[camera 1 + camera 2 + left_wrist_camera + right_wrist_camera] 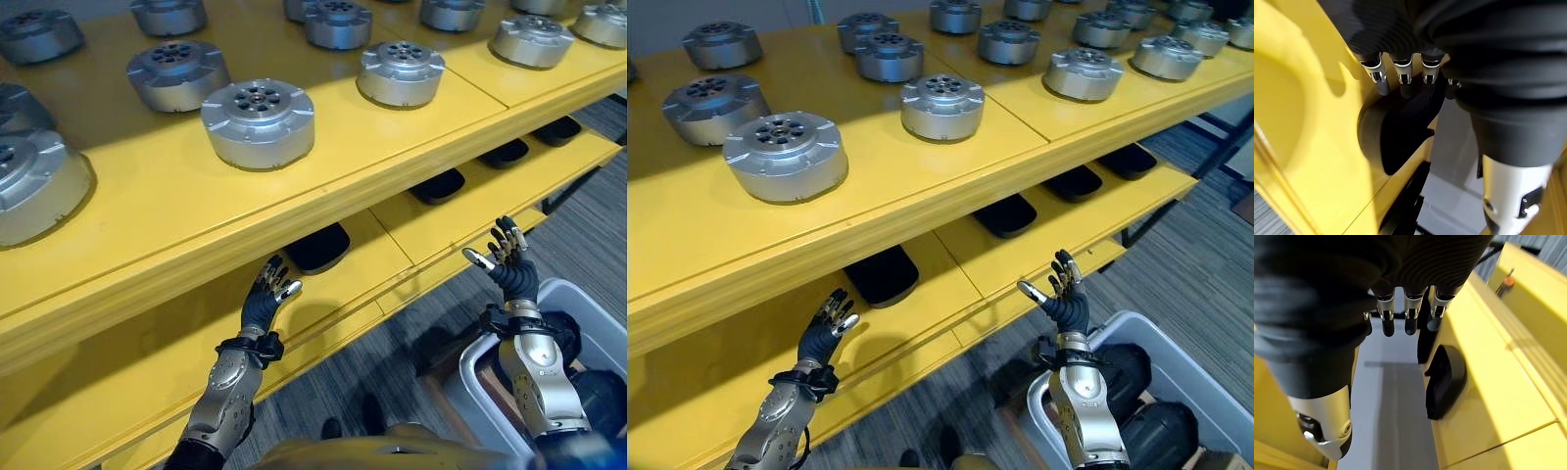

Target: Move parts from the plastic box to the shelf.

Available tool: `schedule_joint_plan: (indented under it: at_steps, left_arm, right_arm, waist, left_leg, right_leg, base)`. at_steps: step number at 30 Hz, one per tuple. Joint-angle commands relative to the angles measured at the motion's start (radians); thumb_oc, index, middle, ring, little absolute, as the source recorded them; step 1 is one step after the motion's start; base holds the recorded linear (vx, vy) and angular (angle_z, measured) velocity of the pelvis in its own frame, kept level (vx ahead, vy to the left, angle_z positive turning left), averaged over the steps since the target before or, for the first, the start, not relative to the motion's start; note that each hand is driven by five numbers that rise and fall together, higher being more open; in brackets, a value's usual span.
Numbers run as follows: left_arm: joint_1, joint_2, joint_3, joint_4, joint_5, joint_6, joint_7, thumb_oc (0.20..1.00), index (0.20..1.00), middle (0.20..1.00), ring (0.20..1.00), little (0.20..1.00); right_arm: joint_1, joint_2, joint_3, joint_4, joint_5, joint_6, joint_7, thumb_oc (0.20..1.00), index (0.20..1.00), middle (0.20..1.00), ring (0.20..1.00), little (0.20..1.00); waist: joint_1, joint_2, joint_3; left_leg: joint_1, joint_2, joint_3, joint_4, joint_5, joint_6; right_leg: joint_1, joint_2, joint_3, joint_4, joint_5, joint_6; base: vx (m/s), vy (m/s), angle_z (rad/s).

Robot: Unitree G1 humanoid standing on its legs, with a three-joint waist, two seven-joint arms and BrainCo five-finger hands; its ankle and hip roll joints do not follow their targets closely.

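1. Yellow shelving [323, 186] is filling the scene, with grey carpet [588, 215] showing below at the right.
2. Round silver parts are sitting across the upper shelf: one at the far left edge [34, 181], one near the front [258, 121], another further right [400, 72], and more rows lining up behind them [1009, 41].
3. On the lower shelf [1019, 259], dark pads [318, 247] are lying in a row, running off to the right [1073, 182].
4. At the lower left, the left hand [266, 299] is hovering over the lower shelf's front with its fingers [1403, 73] spread and straight, holding nothing.
5. Further right, the right hand [1063, 294] is pointing forward above the box, its fingers [1410, 316] likewise extended and gripping nothing.
6. At the far right, the plastic box [1205, 362] is resting on the floor beside the shelf, with dark shapes [1161, 431] showing inside it; whether these are parts I cannot tell.
7. Judging by the row of pads on the lower shelf, much of the moving is looking done; with both hands empty, the next part is probably waiting to be fetched from the box.
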Motion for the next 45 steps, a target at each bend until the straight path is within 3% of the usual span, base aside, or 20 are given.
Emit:
schedule_joint_plan:
  at_steps: [1,5,7,8,9,10,11,13,14,16,19,20,26,35,37,38,39,41,43,45]
  left_arm:
    - [0.022,0.024,0.038,-0.056,0.028,-0.042,-0.019,1.000,1.000,1.000,1.000,1.000]
    - [0.006,0.037,0.036,-0.051,0.032,-0.048,-0.013,1.000,1.000,1.000,1.000,1.000]
    - [0.005,0.042,0.043,-0.054,0.034,-0.053,-0.004,1.000,1.000,1.000,1.000,1.000]
    - [0.015,0.061,0.079,-0.070,0.031,-0.061,0.010,1.000,1.000,1.000,1.000,1.000]
    - [0.027,0.061,0.102,-0.080,0.030,-0.067,0.022,1.000,1.000,1.000,1.000,1.000]
    - [0.028,0.061,0.103,-0.081,0.030,-0.066,0.023,1.000,1.000,1.000,1.000,1.000]
    - [0.044,0.054,0.121,-0.075,0.031,-0.062,0.014,1.000,1.000,1.000,1.000,1.000]
    - [0.040,0.054,0.124,-0.069,0.028,-0.060,0.012,1.000,1.000,1.000,1.000,1.000]
    - [0.038,0.049,0.136,-0.058,0.023,-0.054,0.013,1.000,1.000,1.000,1.000,1.000]
    - [0.044,0.044,0.148,-0.063,0.022,-0.054,0.021,1.000,1.000,1.000,1.000,1.000]
    - [0.049,0.033,0.153,-0.048,0.028,-0.050,0.014,1.000,1.000,1.000,1.000,1.000]
    - [0.056,0.020,0.157,-0.042,0.029,-0.048,0.010,1.000,1.000,1.000,1.000,1.000]
    - [0.075,-0.007,0.156,-0.037,0.024,-0.044,-0.008,1.000,1.000,1.000,1.000,1.000]
    - [0.061,-0.009,0.135,-0.022,0.032,-0.034,-0.022,1.000,1.000,1.000,1.000,1.000]
    - [0.047,-0.009,0.126,-0.016,0.031,-0.034,-0.027,1.000,1.000,1.000,1.000,1.000]
    - [0.036,-0.007,0.121,-0.013,0.031,-0.037,-0.026,1.000,1.000,1.000,1.000,1.000]
    - [0.035,-0.006,0.121,-0.012,0.030,-0.037,-0.026,1.000,1.000,1.000,1.000,1.000]
    - [0.016,-0.009,0.106,-0.007,0.023,-0.042,-0.032,1.000,1.000,1.000,1.000,1.000]
    - [0.018,-0.011,0.099,-0.015,0.023,-0.040,-0.032,1.000,1.000,1.000,1.000,1.000]
    - [0.011,-0.011,0.086,-0.014,0.029,-0.043,-0.019,1.000,1.000,1.000,1.000,1.000]
  right_arm:
    - [-0.023,-0.007,-0.010,-0.049,0.032,-0.038,0.002,1.000,1.000,1.000,1.000,1.000]
    - [-0.050,-0.011,0.007,-0.068,0.022,-0.038,0.005,1.000,1.000,1.000,1.000,1.000]
    - [-0.067,-0.008,0.019,-0.066,0.015,-0.037,0.001,1.000,1.000,1.000,1.000,1.000]
    - [-0.102,0.000,0.043,-0.063,0.004,-0.039,-0.004,1.000,1.000,1.000,1.000,1.000]
    - [-0.121,0.012,0.064,-0.055,-0.003,-0.042,-0.009,1.000,1.000,1.000,1.000,1.000]
    - [-0.121,0.012,0.065,-0.055,-0.004,-0.043,-0.010,1.000,1.000,1.000,1.000,1.000]
    - [-0.131,0.015,0.071,-0.041,-0.005,-0.035,-0.009,1.000,1.000,1.000,1.000,1.000]
    - [-0.136,0.016,0.072,-0.039,-0.006,-0.032,-0.007,1.000,1.000,1.000,1.000,1.000]
    - [-0.137,0.018,0.061,-0.050,-0.008,-0.026,-0.008,1.000,1.000,1.000,1.000,1.000]
    - [-0.144,0.017,0.055,-0.048,-0.016,-0.020,-0.019,1.000,1.000,1.000,1.000,1.000]
    - [-0.128,0.018,0.044,-0.053,-0.023,-0.016,-0.014,1.000,1.000,1.000,1.000,1.000]
    - [-0.109,0.009,0.028,-0.058,-0.022,-0.014,-0.008,1.000,1.000,1.000,1.000,1.000]
    - [-0.042,-0.020,-0.047,-0.074,-0.018,-0.023,-0.009,1.000,1.000,1.000,1.000,1.000]
    - [0.004,-0.028,-0.116,-0.096,0.001,-0.046,-0.028,1.000,1.000,1.000,1.000,1.000]
    - [0.018,-0.032,-0.131,-0.102,0.010,-0.052,-0.029,1.000,1.000,1.000,1.000,1.000]
    - [0.020,-0.038,-0.133,-0.100,0.015,-0.057,-0.034,1.000,1.000,1.000,1.000,1.000]
    - [0.020,-0.038,-0.133,-0.099,0.015,-0.057,-0.034,1.000,1.000,1.000,1.000,1.000]
    - [0.012,-0.071,-0.140,-0.107,0.000,-0.061,-0.030,1.000,1.000,1.000,1.000,1.000]
    - [0.000,-0.075,-0.151,-0.109,-0.007,-0.071,-0.042,1.000,1.000,1.000,1.000,1.000]
    - [-0.015,-0.071,-0.144,-0.091,-0.006,-0.078,-0.065,1.000,1.000,1.000,1.000,1.000]
  waist:
    - [0.012,-0.016,-0.027]
    - [-0.016,-0.022,0.022]
    - [-0.004,-0.028,0.031]
    - [0.054,-0.021,0.045]
    - [0.100,-0.015,0.040]
    - [0.094,-0.014,0.045]
    - [0.112,-0.004,0.028]
    - [0.109,-0.006,0.031]
    - [0.100,-0.021,0.029]
    - [0.110,-0.028,0.025]
    - [0.104,-0.051,0.020]
    - [0.095,-0.062,0.015]
    - [0.052,-0.040,0.004]
    - [0.001,-0.002,0.001]
    - [-0.011,-0.003,0.013]
    - [-0.013,-0.016,0.034]
    - [-0.014,-0.011,0.030]
    - [0.006,-0.037,0.077]
    - [0.013,-0.044,0.072]
    - [0.021,-0.033,0.071]
  left_leg:
    - [-0.089,0.015,-0.008,0.047,0.010,-0.014]
    - [-0.135,0.018,0.071,0.073,-0.006,-0.001]
    - [-0.162,0.029,0.107,0.084,-0.007,-0.004]
    - [-0.179,0.073,0.175,0.091,-0.013,-0.019]
    - [-0.185,0.098,0.217,0.092,-0.009,-0.031]
    - [-0.181,0.098,0.211,0.093,-0.011,-0.031]
    - [-0.159,0.133,0.253,0.076,-0.023,-0.051]
    - [-0.136,0.133,0.260,0.068,-0.029,-0.052]
    - [-0.133,0.126,0.279,0.070,-0.022,-0.048]
    - [-0.120,0.129,0.288,0.080,-0.052,-0.055]
    - [-0.110,0.128,0.305,0.083,-0.056,-0.066]
    - [-0.109,0.138,0.325,0.077,-0.029,-0.070]
    - [-0.071,0.208,0.339,0.067,-0.003,-0.112]
    - [-0.039,0.271,0.349,0.051,0.028,-0.164]
    - [-0.087,0.295,0.337,0.148,0.041,-0.182]
    - [-0.153,0.313,0.323,0.276,0.074,-0.186]
    - [-0.154,0.319,0.305,0.289,0.052,-0.199]
    - [-0.262,0.292,0.205,0.437,0.097,-0.190]
    - [-0.311,0.284,0.188,0.333,0.089,-0.179]
    - [-0.314,0.318,0.179,0.145,0.184,-0.188]
  right_leg:
    - [0.025,-0.011,-0.001,0.050,0.003,0.078]
    - [-0.067,0.004,0.080,0.076,0.046,0.111]
    - [-0.106,0.001,0.072,0.081,0.060,0.121]
    - [-0.128,-0.091,-0.204,0.112,0.032,0.112]
    - [-0.095,-0.174,-0.426,0.121,0.005,0.112]
    - [-0.087,-0.175,-0.433,0.121,0.002,0.113]
    - [-0.046,-0.260,-0.555,0.134,0.000,0.111]
    - [-0.037,-0.279,-0.546,0.140,0.011,0.122]
    - [-0.042,-0.324,-0.520,0.099,0.079,0.132]
    - [-0.036,-0.357,-0.549,0.078,0.120,0.168]
    - [-0.004,-0.346,-0.543,0.012,0.139,0.181]
    - [-0.011,-0.334,-0.547,-0.004,0.143,0.169]
    - [0.002,-0.271,-0.539,0.021,0.071,0.134]
    - [0.007,-0.206,-0.511,0.067,-0.017,0.103]
    - [0.016,-0.188,-0.493,0.062,-0.039,0.080]
    - [0.019,-0.177,-0.491,0.051,-0.030,0.047]
    - [0.026,-0.170,-0.484,0.050,-0.044,0.054]
    - [0.053,-0.166,-0.487,0.025,-0.039,0.030]
    - [0.059,-0.171,-0.487,0.013,-0.042,0.046]
    - [0.063,-0.168,-0.475,0.023,-0.048,0.063]
  base:
    - [-0.07,0.110,-0.56]
    - [-0.19,0.104,-0.78]
    - [-0.17,-0.012,-1.28]
    - [-0.12,-0.053,-1.38]
    - [-0.10,-0.049,-1.59]
    - [0.05,-0.050,-2.08]
    - [0.11,-0.064,-2.27]
    - [0.05,-0.084,-0.82]
    - [0.03,-0.115,-0.02]
    - [0.07,-0.174,-0.23]
    - [0.03,-0.205,-0.13]
    - [0.02,-0.239,0.12]
    - [0.08,-0.226,-0.28]
    - [0.07,-0.136,-0.06]
    - [0.00,-0.217,0.07]
    - [-0.03,-0.206,0.10]
    - [-0.12,-0.212,0.20]
    - [-0.04,-0.155,0.02]
    - [0.11,0.023,-0.06]
    - [0.18,0.174,-0.14]
